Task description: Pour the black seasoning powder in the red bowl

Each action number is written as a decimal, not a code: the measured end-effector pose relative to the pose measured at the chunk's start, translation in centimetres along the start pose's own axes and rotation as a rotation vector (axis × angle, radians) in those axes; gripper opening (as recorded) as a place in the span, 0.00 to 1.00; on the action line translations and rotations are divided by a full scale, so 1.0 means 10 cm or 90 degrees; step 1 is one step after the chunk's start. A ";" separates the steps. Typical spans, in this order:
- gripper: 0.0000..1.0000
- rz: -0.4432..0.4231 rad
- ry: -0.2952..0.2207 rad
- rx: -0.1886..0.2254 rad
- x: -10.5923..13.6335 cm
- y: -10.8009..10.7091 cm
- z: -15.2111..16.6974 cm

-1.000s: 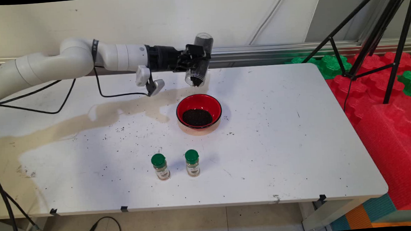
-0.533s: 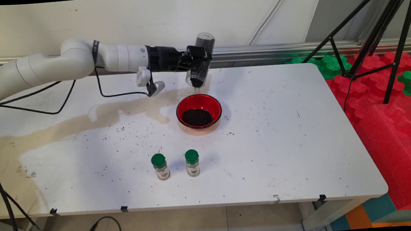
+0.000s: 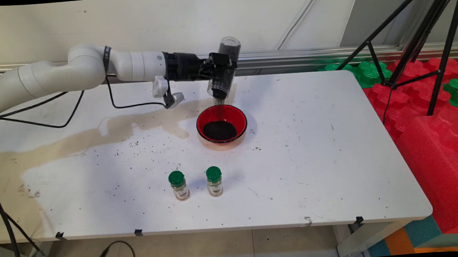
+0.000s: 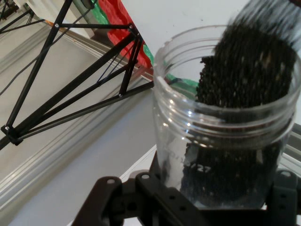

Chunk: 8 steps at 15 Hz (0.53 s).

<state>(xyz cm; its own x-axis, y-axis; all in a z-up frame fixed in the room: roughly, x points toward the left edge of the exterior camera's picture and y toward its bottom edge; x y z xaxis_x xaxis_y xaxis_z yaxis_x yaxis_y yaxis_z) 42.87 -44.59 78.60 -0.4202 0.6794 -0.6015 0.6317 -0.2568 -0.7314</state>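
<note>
We see our gripper (image 3: 222, 71) clamped on a tilted clear jar (image 3: 223, 67), dark grains (image 3: 219, 105) streaming into the red bowl (image 3: 221, 124) below.

My gripper (image 3: 222, 67) holds a clear plastic jar of dark grains (image 3: 222, 71) tilted mouth-down just above the red round bowl (image 3: 221, 123) on the white worktop (image 3: 334, 158). Two green-capped spice bottles (image 3: 179, 185) stand side by side nearer the front edge.

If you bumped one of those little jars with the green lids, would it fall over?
Probably, yes. Each green-lidded jar is tall and narrow on a small base, so it looks tippy. Being round, it would likely roll across the white table afterwards.
</note>
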 end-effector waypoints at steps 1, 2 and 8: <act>0.00 0.001 0.000 0.000 0.00 0.00 0.00; 0.00 0.002 0.000 0.001 0.01 0.00 0.00; 0.00 0.009 0.001 0.002 0.03 -0.01 0.00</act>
<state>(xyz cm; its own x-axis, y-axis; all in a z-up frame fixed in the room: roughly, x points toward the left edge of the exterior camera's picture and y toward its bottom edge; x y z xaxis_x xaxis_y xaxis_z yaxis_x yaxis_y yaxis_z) 42.64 -44.33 78.47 -0.4106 0.6765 -0.6114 0.6359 -0.2680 -0.7237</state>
